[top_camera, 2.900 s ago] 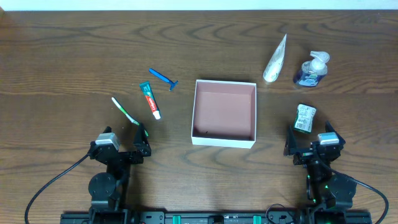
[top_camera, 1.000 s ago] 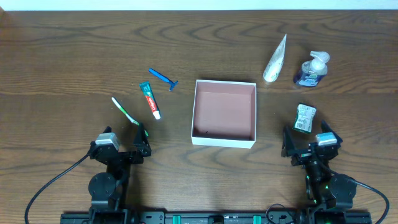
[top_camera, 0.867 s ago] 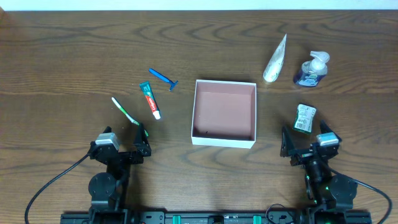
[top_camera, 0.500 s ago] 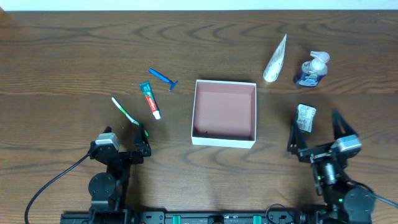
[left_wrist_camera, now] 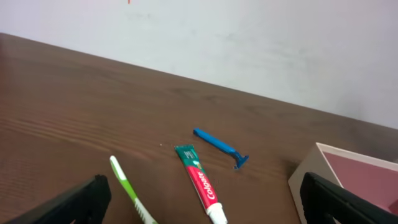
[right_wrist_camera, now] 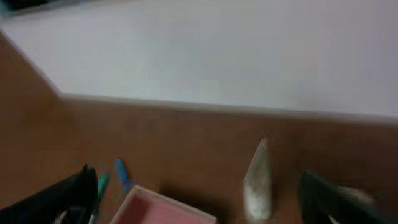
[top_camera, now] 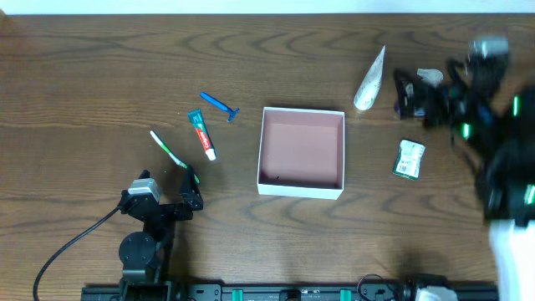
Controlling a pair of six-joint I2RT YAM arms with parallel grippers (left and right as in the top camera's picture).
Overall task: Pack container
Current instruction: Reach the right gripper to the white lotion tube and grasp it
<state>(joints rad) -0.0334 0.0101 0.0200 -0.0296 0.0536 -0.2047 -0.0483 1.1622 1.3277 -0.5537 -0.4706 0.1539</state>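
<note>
The container, a shallow white box with a reddish-brown inside, sits empty at the table's middle. Left of it lie a green toothbrush, a toothpaste tube and a blue razor. My left gripper rests open near the front edge, just short of the toothbrush and toothpaste. My right gripper hangs blurred and open above the far right, over a soap bottle whose pump top shows. A white tube stands out between its fingers in the right wrist view.
A small green packet lies right of the container. The right arm's blurred body fills the right edge of the overhead view. A pale wall runs along the table's far side.
The right arm has lifted off its rest spot at the near right and swung up and away toward the soap bottle. Its jaws stay wide. The left arm has not moved.
</note>
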